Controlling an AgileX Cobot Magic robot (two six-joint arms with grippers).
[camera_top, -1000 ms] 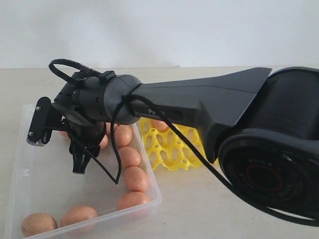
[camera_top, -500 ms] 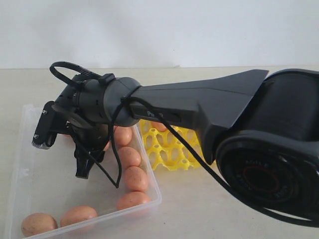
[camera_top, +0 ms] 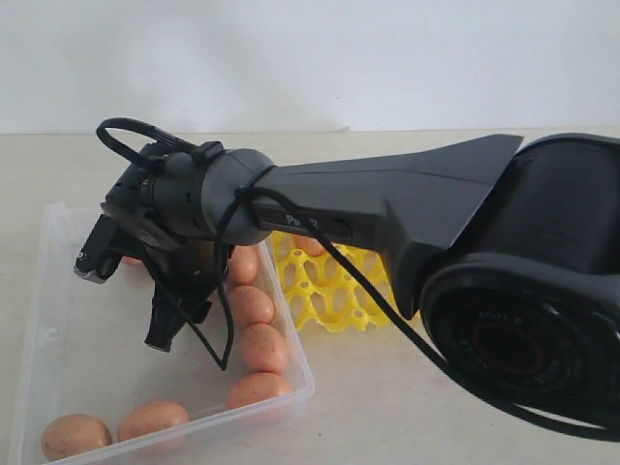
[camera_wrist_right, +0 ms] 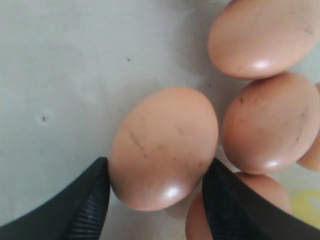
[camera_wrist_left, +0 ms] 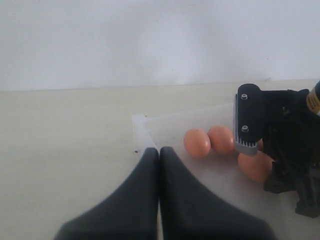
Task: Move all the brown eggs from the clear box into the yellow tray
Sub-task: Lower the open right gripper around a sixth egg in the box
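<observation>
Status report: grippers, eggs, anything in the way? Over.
Right gripper open, astride one brown egg in clear box. Left gripper shut, beside box corner. Neighbour egg crowds one finger.

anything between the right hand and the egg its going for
Nothing visible. The right hand has a finger on either side of one brown egg on the clear box floor. Neighbouring eggs crowd close to one finger, leaving it little room.
</observation>
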